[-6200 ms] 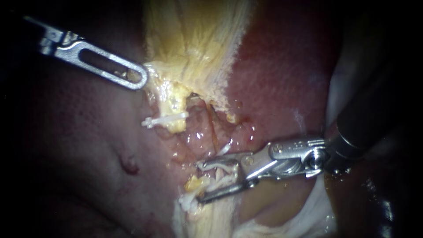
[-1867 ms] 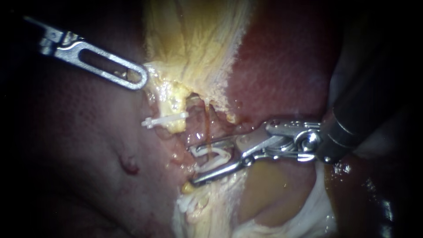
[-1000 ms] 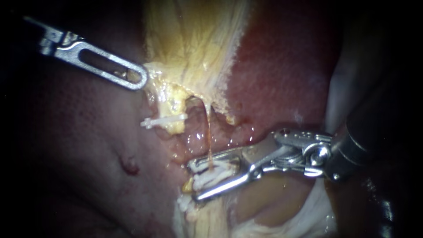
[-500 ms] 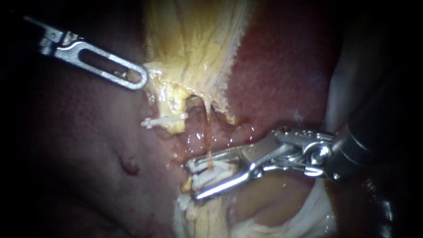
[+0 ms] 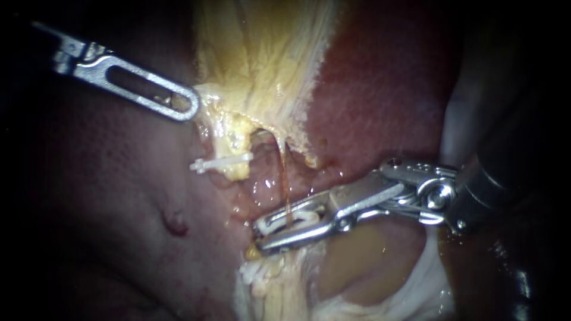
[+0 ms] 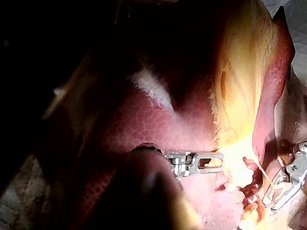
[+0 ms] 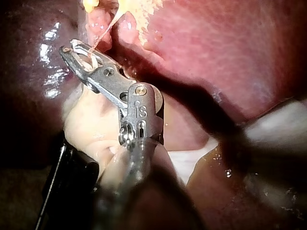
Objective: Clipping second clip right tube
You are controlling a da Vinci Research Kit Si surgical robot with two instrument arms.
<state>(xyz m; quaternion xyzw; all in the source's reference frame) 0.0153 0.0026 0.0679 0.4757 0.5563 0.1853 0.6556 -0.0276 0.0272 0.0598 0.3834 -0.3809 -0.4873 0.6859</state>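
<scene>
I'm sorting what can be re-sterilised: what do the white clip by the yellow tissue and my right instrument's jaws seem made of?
White clip: probably plastic; opaque, matt white, no metallic glint. Right instrument: jaws look like polished metal, likely steel; silvery with bright highlights. They are shut on a second clip, which looks the same white plastic.

The right instrument (image 5: 262, 235) has squeezed its wide jaws down on the white clip (image 5: 301, 215) around the thin tube (image 5: 284, 178). Its wrist sits higher.

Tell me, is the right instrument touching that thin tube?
Touching. The endoscope view shows the right instrument closed on its white clip around the thin tube.
</scene>
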